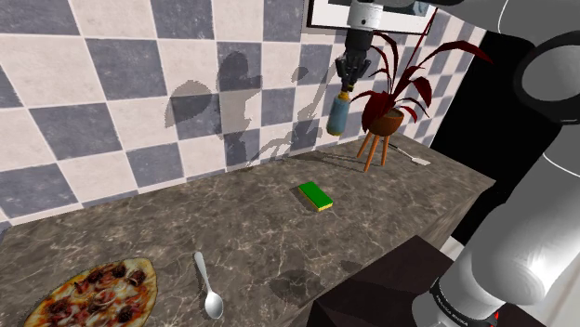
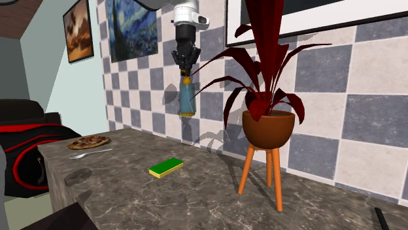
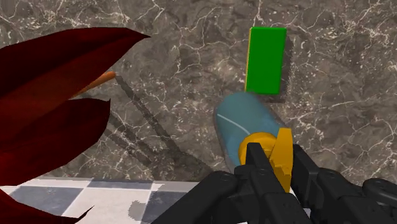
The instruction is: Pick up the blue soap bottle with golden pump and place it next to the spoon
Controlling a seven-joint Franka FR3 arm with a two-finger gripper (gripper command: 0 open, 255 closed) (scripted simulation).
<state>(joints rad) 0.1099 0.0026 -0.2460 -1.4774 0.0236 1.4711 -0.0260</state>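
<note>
Hand (image 1: 346, 84) grips a translucent blue cylindrical soap bottle (image 1: 338, 114) by its golden pump (image 3: 282, 146), above the veined stone worktop (image 1: 251, 232). A shiny spoon (image 1: 208, 288) lies beside a pizza (image 1: 98, 293).

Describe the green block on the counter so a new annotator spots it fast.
Start at the dark marbled counter below the checkered wall. Between the red-leaved potted plant on orange legs and the spoon beside the pizza, a flat block lies alone. It is bright green on top with a yellow edge, the only green thing.
</note>
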